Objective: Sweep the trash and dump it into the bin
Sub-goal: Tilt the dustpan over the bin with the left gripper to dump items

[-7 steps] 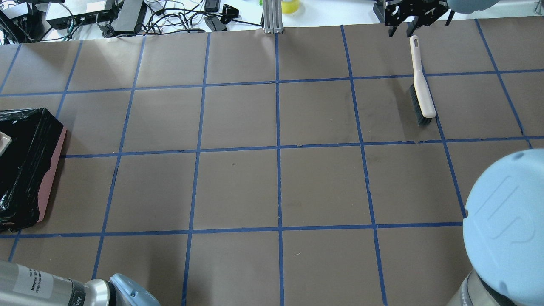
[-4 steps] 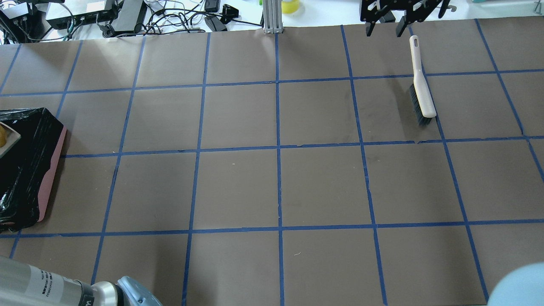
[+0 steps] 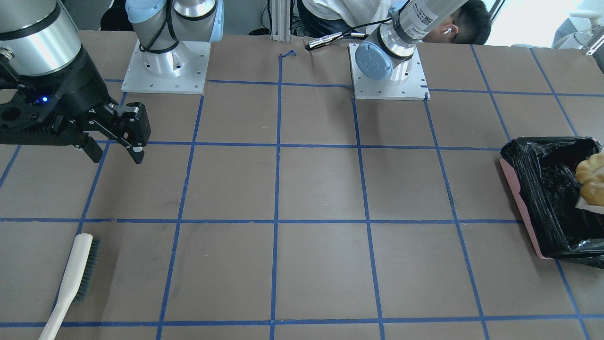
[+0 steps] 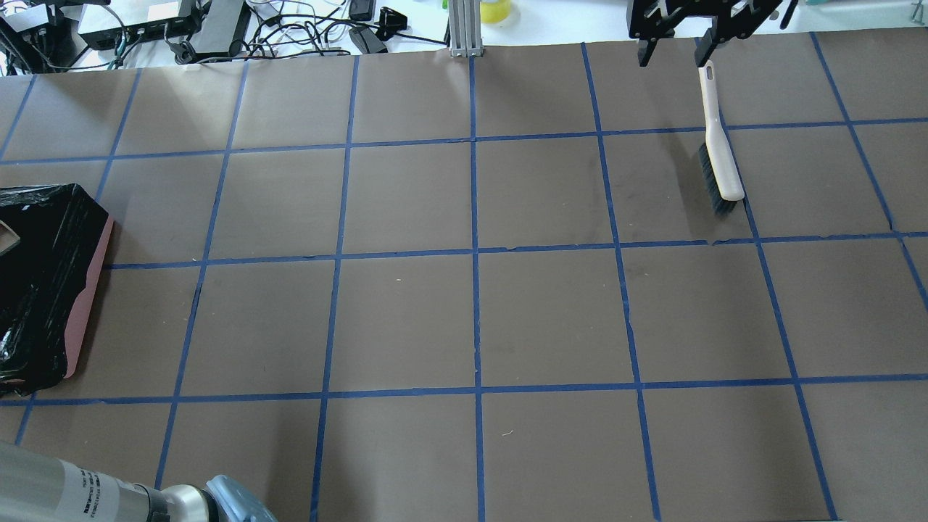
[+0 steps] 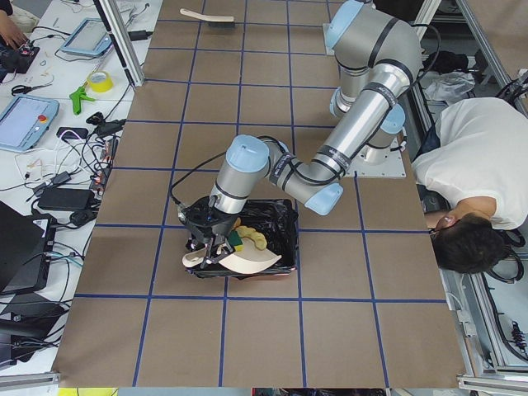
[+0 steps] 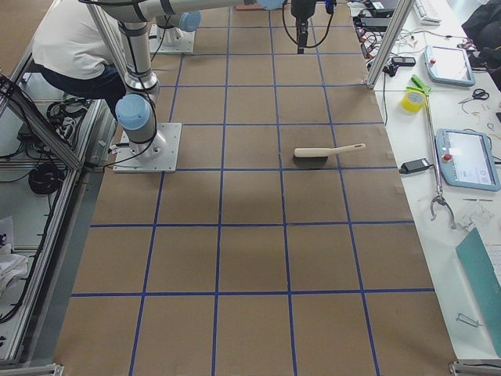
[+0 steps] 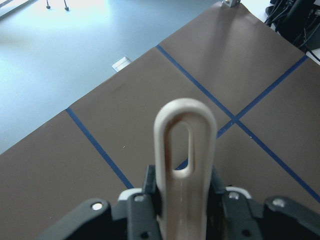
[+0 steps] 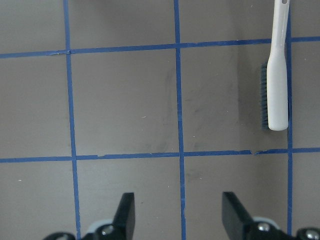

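Since the left claw (image 7: 184, 192) is clamped tight on the handle (image 7: 185, 106) of the dustpan (image 5: 247, 264), I don't have to touch the trash (image 3: 590, 172) itself, which suits me fine. All of it sits on the pan, which hangs tipped over the bin (image 3: 521, 208) at the robot's left end of the tabletop (image 4: 406, 319). As far as I can tell, nothing has dropped in yet.

Handling guess: these bits look really light. The sponge (image 5: 236, 242) should be soft and squashy. The curved tan piece (image 5: 259, 240) and the yellow-orange lump (image 3: 595, 193) look firmer and rounded, so they'll likely roll or slide off once the pan tilts more. Pinching them one by one would be fiddly, so the handle is the place to hold, and the pan looks stiff enough to carry them. The black bag (image 3: 542, 189) lining the bin looks thin and floppy, and the bin is probably light too, so I'd avoid bumping its rim.

My right claw (image 8: 177, 210) hangs wide open with nothing in it, raised above the tabletop. The brush (image 4: 718, 145) lies flat off to one side of it.

Count: three trash pieces, one dustpan, one brush, one bin, two claws.
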`<state>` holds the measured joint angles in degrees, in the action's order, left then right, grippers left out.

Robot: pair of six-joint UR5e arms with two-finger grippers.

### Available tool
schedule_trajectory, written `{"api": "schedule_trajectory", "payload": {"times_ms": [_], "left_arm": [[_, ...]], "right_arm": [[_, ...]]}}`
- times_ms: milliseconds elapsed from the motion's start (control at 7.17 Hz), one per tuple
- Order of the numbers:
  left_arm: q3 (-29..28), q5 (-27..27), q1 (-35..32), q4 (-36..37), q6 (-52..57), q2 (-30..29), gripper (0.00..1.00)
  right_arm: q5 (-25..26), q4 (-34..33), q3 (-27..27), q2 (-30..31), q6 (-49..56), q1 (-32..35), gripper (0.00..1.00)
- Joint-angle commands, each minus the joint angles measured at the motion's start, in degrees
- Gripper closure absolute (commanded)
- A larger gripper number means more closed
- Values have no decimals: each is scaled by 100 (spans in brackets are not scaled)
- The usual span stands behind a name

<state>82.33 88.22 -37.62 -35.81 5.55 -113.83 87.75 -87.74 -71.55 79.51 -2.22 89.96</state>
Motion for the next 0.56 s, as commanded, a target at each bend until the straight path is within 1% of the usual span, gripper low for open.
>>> {"api": "schedule_trajectory", "payload": {"times_ms": [0,140,279,419], "left_arm": [[2,11,-53,152,279,123,100],[11,11,-114,632,628,89,100],[28,11,-158,732,692,89,100],[29,2,-158,742,736,115,100]], "right_arm": [[14,98,-166,161,28,30,57],[23,38,-288,275,-7,21,10],[14,55,-377,293,-42,21,0],[-3,46,-395,294,-68,21,0]]}}
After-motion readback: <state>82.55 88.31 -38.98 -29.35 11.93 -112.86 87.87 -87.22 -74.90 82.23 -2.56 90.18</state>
